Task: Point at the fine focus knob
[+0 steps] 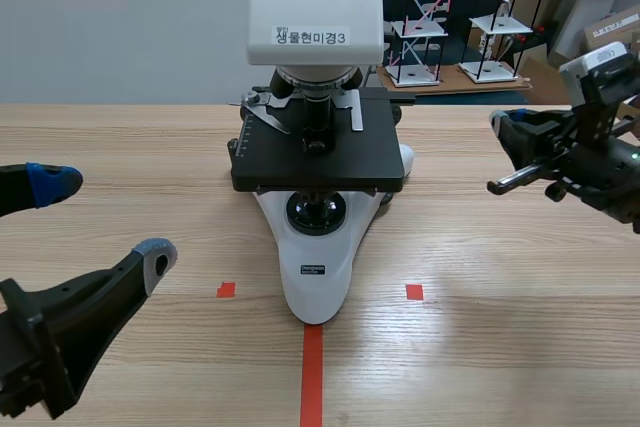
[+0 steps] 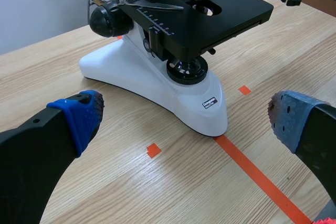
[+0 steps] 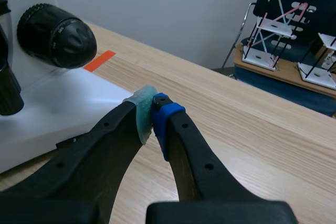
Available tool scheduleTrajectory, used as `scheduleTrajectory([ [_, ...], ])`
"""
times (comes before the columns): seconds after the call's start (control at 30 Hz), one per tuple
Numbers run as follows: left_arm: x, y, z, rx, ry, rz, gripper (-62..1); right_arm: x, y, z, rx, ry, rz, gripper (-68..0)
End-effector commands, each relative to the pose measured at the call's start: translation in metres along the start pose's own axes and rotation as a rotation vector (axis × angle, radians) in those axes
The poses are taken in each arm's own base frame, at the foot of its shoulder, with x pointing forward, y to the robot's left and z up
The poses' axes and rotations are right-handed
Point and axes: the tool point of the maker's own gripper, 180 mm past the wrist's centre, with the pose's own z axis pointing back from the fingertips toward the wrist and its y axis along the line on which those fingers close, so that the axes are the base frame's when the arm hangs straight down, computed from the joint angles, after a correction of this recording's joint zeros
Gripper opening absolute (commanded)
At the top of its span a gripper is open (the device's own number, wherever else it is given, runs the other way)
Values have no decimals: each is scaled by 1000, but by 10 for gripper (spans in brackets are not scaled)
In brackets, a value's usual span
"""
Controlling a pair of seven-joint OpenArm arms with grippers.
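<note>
White microscope (image 1: 315,282) (black stage (image 1: 318,152)), seemingly blue-dotted pads (image 2: 84,115)

Microscope (image 1: 313,257) on table (image 1: 500,347), behind tape line (image 1: 312,377)

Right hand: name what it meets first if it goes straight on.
Likely the microscope's white base, just ahead of the right hand; the focus knob sits off that line. Depth is unclear.

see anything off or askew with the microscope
Nothing stands out. The microscope stands upright on the table, its base lined up with the red tape strip, with no spill or damage showing.
</note>
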Motion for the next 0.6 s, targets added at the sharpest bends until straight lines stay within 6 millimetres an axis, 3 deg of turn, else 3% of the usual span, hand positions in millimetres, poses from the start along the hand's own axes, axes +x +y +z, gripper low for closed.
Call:
scheduleTrajectory([
  [0.0, 8, -1, -1, 1, -33, 8, 14, 16, -3, -9, -4, -54, 3, -669],
  [0.27, 8, -1, -1, 2, -34, 10, 14, 15, 9, -27, 39, -52, 8, -669],
  [0.57, 8, -1, -1, 2, -34, 10, 14, 15, 19, -32, 69, -52, 14, -669],
])
